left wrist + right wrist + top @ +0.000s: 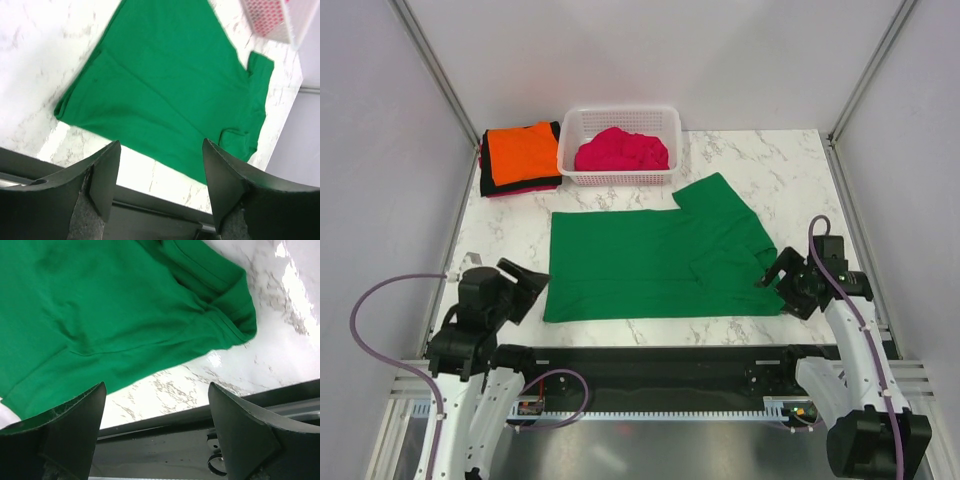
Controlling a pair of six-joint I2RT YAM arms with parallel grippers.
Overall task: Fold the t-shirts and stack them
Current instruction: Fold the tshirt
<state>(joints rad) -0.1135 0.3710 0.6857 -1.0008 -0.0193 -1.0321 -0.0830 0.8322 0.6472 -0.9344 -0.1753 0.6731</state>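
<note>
A white lattice basket (620,177) stands on the marble table (770,165).

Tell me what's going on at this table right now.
T-shirt folding is under way. A green t-shirt lies spread, partly folded, on the marble table. The left gripper and right gripper hover open at its near corners, gripping nothing. An orange t-shirt tops a folded stack at the far left, and a magenta t-shirt sits crumpled in the white basket beside it.
</note>
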